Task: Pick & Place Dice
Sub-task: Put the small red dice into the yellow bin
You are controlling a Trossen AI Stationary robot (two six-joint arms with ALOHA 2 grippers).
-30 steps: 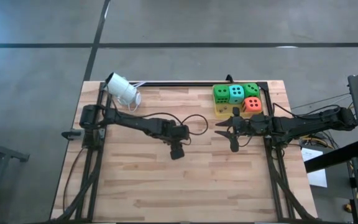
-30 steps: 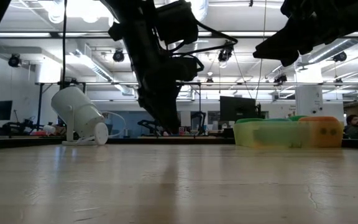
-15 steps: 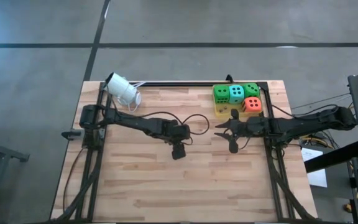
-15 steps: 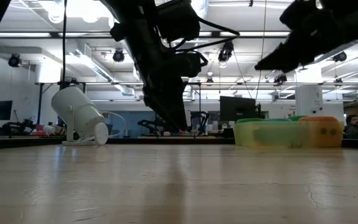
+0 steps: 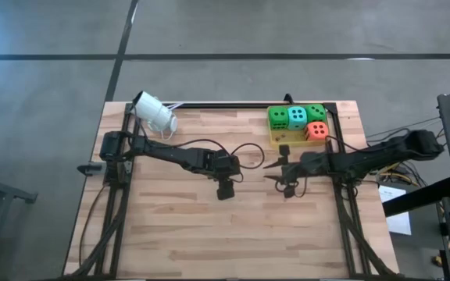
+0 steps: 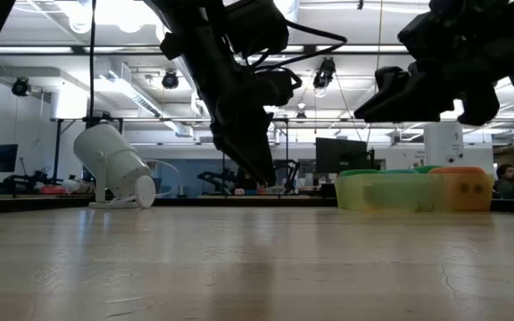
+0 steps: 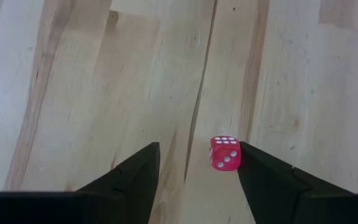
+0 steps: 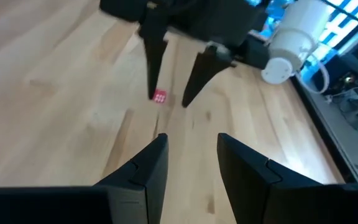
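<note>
Four large dice sit in a yellow tray [image 5: 283, 140] at the table's far right: a green one [image 5: 278, 117], a teal one [image 5: 297, 117], a second green one [image 5: 316, 112] and an orange-red one [image 5: 316, 130]. At mid-table my left gripper [image 7: 197, 146] points down at the wood, open. A tiny red die [image 7: 225, 152] is between its fingers, close by the tip of one of them. My right gripper [image 8: 192, 140] hangs open above the table in front of the tray, pointing at the left gripper [image 8: 173, 68], with nothing between its fingers. My left gripper stands open with the tiny red die at one fingertip, fingers pointing down from above. The die is right by the inner side of one finger [image 7: 253, 168]. I cannot tell whether that finger touches it.
A white camera-like cylinder [image 5: 156, 113] lies at the table's far left corner, with cables running along the far edge. Bare wood stretches across the near half of the table [image 5: 233, 242]. The arms' frames stand along both side edges.
My right gripper has sunk and come toward the table's left, nearer the left gripper, rolling about its own axis as it went. My left gripper has stayed over the same spot, tipping slightly. The large dice in the tray have not moved.
</note>
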